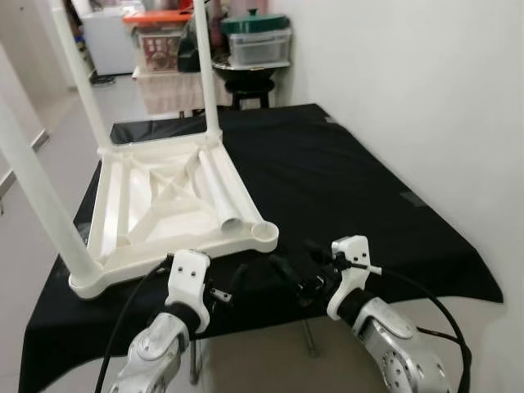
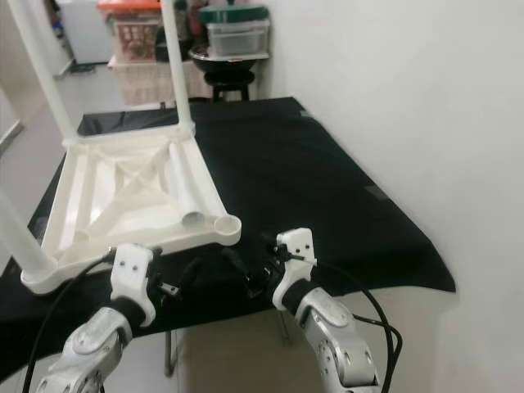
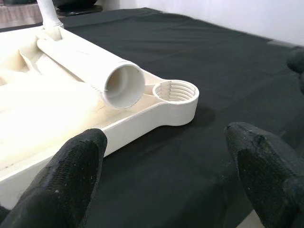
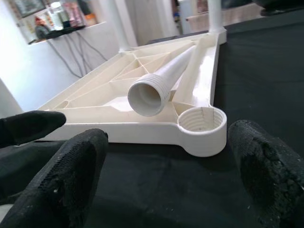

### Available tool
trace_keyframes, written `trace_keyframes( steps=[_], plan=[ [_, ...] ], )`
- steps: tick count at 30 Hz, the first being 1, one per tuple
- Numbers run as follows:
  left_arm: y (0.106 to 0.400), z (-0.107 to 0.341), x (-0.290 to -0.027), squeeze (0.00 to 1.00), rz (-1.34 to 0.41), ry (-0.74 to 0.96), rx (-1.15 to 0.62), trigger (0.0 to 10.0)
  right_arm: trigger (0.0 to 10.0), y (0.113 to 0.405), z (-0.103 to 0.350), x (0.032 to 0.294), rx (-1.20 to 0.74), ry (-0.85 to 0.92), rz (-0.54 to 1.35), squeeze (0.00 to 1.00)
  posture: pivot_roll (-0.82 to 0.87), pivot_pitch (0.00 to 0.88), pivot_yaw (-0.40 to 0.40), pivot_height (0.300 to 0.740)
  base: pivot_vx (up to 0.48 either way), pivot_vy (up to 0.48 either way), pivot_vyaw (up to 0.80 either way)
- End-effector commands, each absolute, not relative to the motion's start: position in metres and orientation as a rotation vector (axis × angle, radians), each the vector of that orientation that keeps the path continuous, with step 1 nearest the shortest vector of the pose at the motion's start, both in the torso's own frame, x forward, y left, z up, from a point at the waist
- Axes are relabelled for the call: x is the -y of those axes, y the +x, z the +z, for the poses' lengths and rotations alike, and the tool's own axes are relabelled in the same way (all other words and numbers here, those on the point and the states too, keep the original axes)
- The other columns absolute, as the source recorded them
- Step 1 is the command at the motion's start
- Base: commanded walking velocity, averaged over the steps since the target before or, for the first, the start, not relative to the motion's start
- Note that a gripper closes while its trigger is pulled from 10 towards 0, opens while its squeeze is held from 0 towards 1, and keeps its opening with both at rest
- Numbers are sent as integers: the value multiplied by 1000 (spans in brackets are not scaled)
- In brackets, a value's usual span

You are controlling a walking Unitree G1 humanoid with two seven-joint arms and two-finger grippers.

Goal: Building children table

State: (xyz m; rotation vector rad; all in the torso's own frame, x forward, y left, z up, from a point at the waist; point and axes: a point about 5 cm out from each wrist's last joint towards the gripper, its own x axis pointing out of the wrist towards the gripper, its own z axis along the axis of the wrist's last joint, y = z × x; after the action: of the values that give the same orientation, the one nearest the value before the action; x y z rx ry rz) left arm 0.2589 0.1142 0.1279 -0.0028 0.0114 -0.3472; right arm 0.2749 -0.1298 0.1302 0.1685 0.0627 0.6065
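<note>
left eye view gave you the widest look: the black-covered table (image 1: 344,188) ran away from the robot along the white wall (image 1: 426,90), and on its left half lay the white children table top (image 1: 155,205), upside down with its ribbed underside facing up. you had three white legs (image 1: 209,74) standing up from its corners, two at the far side and one at the near left. the near right corner socket (image 1: 264,233) stood open, its threads plain in the left wrist view. a loose leg (image 1: 219,196) lay flat in the underside along the right rail, its hollow threaded end pointing at that socket and stopping just beside it. past the table's far end you had a stool and stacked storage boxes (image 1: 258,45). your left gripper (image 1: 233,286) hung at the near table edge, just in front of the top, fingers (image 3: 71,185) spread apart and grasping nothing. your right gripper (image 1: 299,278) sat near it, to the right of the open socket, fingers (image 4: 270,175) likewise apart and released.
</note>
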Motion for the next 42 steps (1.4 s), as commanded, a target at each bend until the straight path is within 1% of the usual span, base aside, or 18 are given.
trace_keyframes(
  steps=[1,3,6,7,8,9,14,21,24,30,39,42],
  plan=[
    [259,121,-112,0,-368,24,-50,10000,10000,275,127,127,-73,177,612,0,-85,0,24,740,0,0,800],
    [260,121,-111,0,-378,22,-47,10000,10000,275,127,127,-72,185,609,0,-88,0,28,740,0,0,800],
    [263,123,-108,0,-383,-25,-41,10000,10000,275,127,126,-72,190,610,0,-91,0,31,740,0,0,800],
    [265,125,-106,0,-384,-80,-38,10000,10000,275,127,126,-71,192,613,0,-92,0,30,740,0,0,800],
    [265,125,-106,0,-384,-80,-38,10000,10000,275,127,126,-71,192,613,0,-92,0,30,740,0,0,800],
    [267,127,-102,0,-395,-123,-37,10000,10000,275,127,126,-69,193,617,0,-94,0,32,740,0,0,800],
    [268,128,-94,0,-452,-150,-38,10000,10000,275,127,126,-66,199,634,0,-93,0,32,740,0,0,800],
    [271,128,-97,0,-441,-192,-35,10000,10000,274,128,124,-61,211,648,0,-92,0,32,740,0,0,800],
    [274,130,-98,0,-445,-204,-29,10000,10000,276,130,125,-52,247,632,0,-93,0,35,740,0,0,719],
    [278,132,-100,0,-440,-220,-20,10000,10000,279,134,126,-34,282,631,0,-88,0,37,740,0,0,0],
    [280,133,-104,0,-431,-230,-8,10000,10000,280,134,125,-32,285,634,0,-83,0,35,740,0,-423,0],
    [281,133,-104,0,-423,-240,-11,10000,10000,280,135,126,-31,290,633,0,-77,0,30,740,0,0,0]
  ],
)
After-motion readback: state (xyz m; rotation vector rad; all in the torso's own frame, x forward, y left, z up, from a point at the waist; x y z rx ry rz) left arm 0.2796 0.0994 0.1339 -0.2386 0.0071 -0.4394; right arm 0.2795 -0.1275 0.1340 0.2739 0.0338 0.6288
